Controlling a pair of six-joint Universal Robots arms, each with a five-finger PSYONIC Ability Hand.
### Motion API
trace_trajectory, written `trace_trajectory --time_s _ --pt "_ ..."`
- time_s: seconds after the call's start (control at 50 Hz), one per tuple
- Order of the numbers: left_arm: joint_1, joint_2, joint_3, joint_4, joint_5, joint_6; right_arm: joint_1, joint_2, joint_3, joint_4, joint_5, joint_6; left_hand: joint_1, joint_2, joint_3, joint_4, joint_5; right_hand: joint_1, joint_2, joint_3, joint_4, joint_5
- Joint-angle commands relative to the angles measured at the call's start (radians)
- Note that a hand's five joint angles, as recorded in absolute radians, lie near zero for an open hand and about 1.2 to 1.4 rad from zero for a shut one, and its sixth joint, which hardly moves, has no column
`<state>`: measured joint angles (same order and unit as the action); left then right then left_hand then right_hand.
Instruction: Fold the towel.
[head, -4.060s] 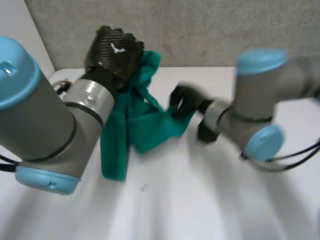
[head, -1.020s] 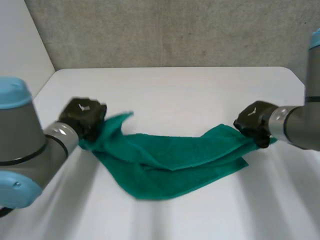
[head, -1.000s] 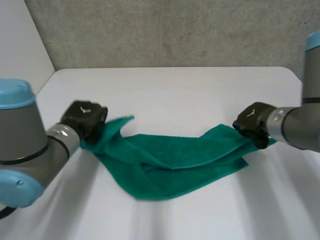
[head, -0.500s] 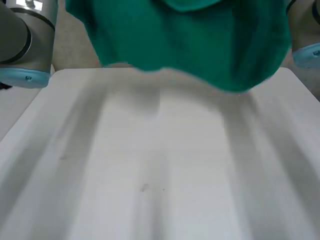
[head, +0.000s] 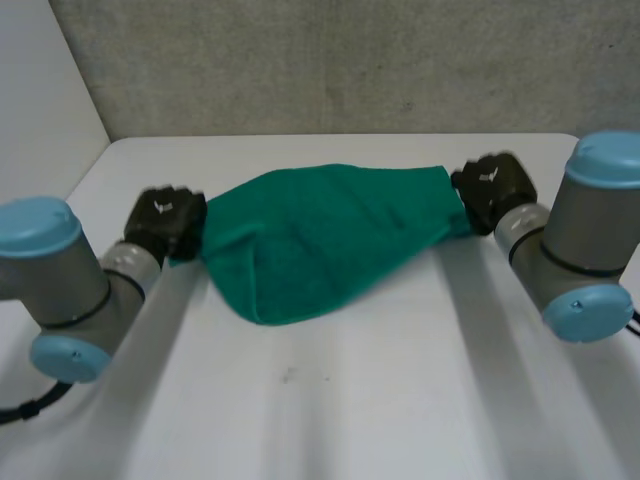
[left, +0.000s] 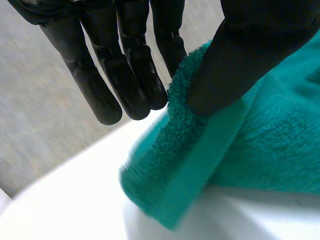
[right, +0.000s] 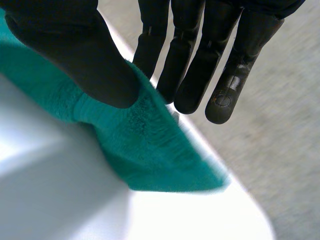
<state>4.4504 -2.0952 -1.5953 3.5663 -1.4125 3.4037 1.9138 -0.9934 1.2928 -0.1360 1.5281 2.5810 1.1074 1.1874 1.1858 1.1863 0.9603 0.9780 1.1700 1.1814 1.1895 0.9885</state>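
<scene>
The green towel (head: 330, 235) stretches across the far half of the white tabletop (head: 350, 410) between the two hands, its near edge sagging in a rounded curve. The left hand (head: 165, 222) holds the towel's left end, its thumb pinching the edge against straight fingers (left: 135, 75). The right hand (head: 492, 188) holds the opposite end, its thumb likewise pressing the cloth against straight fingers.

In head view, left robot hand (head: 165, 218) and right robot hand (head: 492, 185) cover towel (head: 330, 235) corners.
</scene>
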Motion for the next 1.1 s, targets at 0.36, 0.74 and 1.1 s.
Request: trace_trajectory --time_s 0.36,0.74,1.1 --pt "-0.118 0.307 -0.21 -0.049 -0.035 0.31 -0.007 -0.013 0.091 0.046 -0.006 0.011 -0.627 -0.707 -0.705 -0.706 -0.654 0.418 0.226 0.215 0.207 0.233" --pt "-0.296 -0.037 -0.005 -0.046 -0.434 0.308 -0.009 -0.014 0.112 0.052 -0.008 0.01 -0.659 -0.739 -0.737 -0.738 -0.686 0.418 0.226 0.215 0.207 0.233" --pt "-0.117 0.021 -0.026 -0.095 -0.425 0.322 -0.022 -0.036 0.074 0.099 0.003 -0.013 0.289 0.209 0.21 0.21 0.261 0.418 0.226 0.215 0.207 0.233"
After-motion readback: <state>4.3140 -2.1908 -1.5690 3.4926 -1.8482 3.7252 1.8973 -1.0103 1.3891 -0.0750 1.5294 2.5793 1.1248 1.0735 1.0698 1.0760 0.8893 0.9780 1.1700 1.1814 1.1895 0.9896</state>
